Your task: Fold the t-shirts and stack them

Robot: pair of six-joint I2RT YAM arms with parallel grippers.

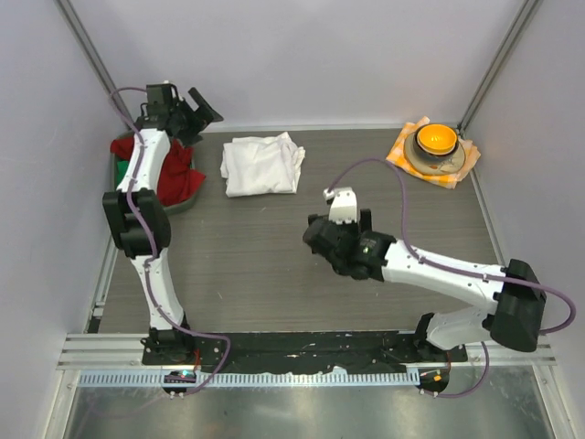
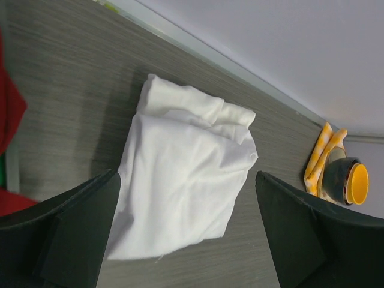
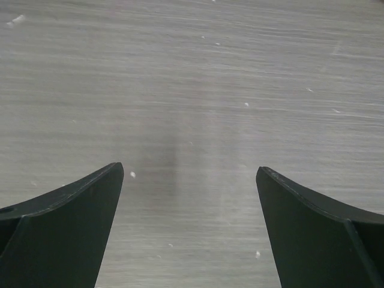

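Observation:
A folded white t-shirt (image 1: 262, 165) lies on the dark wood-grain table (image 1: 274, 293) at the back, left of centre. It fills the middle of the left wrist view (image 2: 186, 156), rumpled at its far edge. My left gripper (image 1: 207, 113) is raised at the back left, just left of the shirt; it is open and empty, and the shirt shows between its fingers (image 2: 66, 231) below. My right gripper (image 1: 313, 240) is over the middle of the table, in front and to the right of the shirt. It is open and empty (image 3: 189, 169) over bare table.
A green bin (image 1: 187, 203) holding red cloth (image 1: 174, 174) stands at the left edge, under the left arm. An orange bowl (image 1: 436, 139) sits on an orange-and-white checked cloth (image 1: 398, 151) at the back right. Walls close the back and sides.

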